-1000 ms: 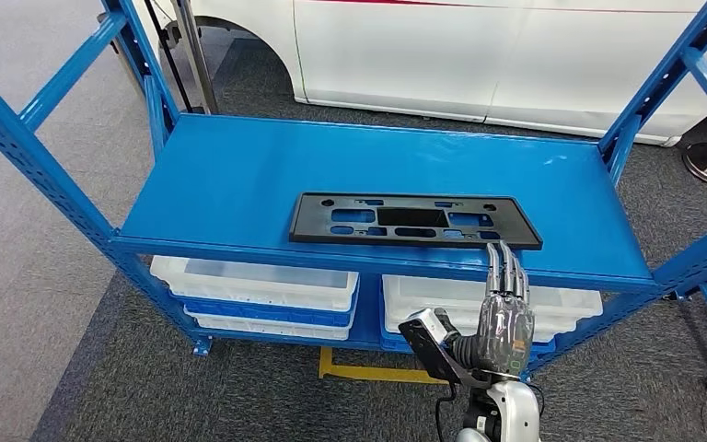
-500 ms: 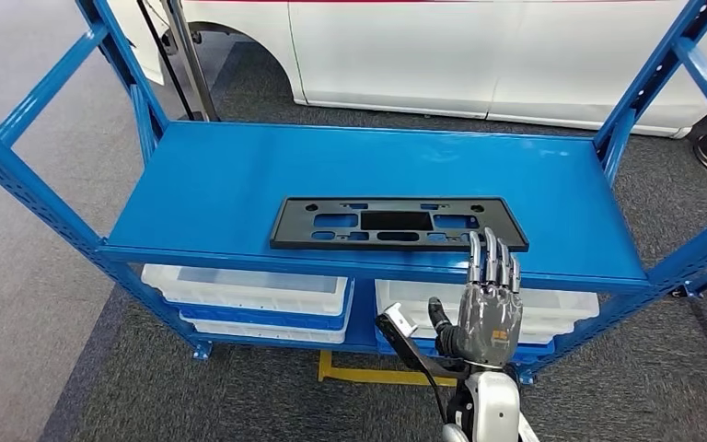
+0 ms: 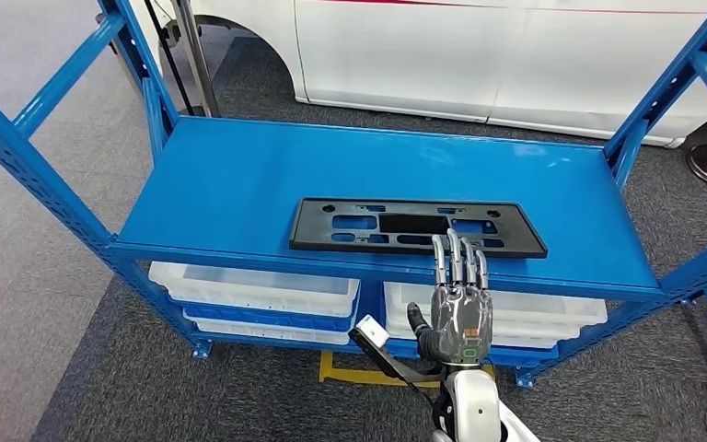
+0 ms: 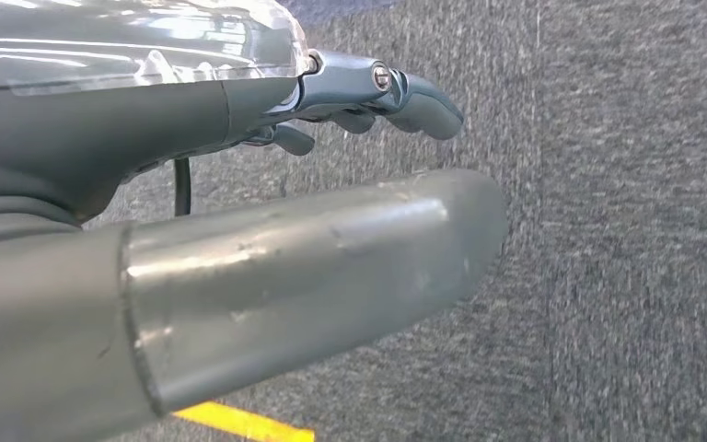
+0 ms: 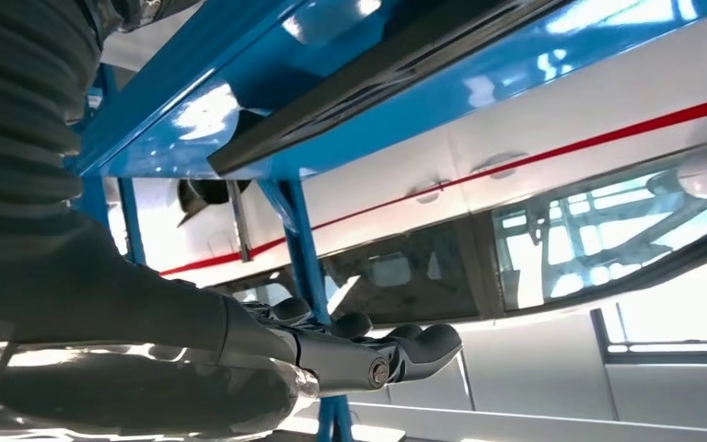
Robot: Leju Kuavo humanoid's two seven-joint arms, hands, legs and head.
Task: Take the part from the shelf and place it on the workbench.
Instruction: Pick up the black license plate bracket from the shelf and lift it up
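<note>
A flat black plastic part (image 3: 419,226) with several cut-outs lies on the blue shelf (image 3: 239,184), close to its front edge. My right hand (image 3: 460,308) is raised in front of that edge, just below the part's right half. Its fingers (image 3: 457,258) are straight, point up and hold nothing. In the right wrist view the part (image 5: 350,92) is a dark strip along the shelf's edge, above my right hand (image 5: 331,354). In the left wrist view my left hand (image 4: 313,258) hangs over grey carpet with its fingers (image 4: 405,92) loosely extended and nothing in them.
White bins (image 3: 253,285) sit on the lower level under the shelf. Blue uprights (image 3: 18,138) frame both ends of the rack. A white car (image 3: 479,55) stands behind it. A yellow mark (image 3: 359,373) lies on the carpet in front.
The view has swayed a little. My right hand has shifted left along the shelf's front edge, from under the part's right end toward its middle. The part has not moved.
</note>
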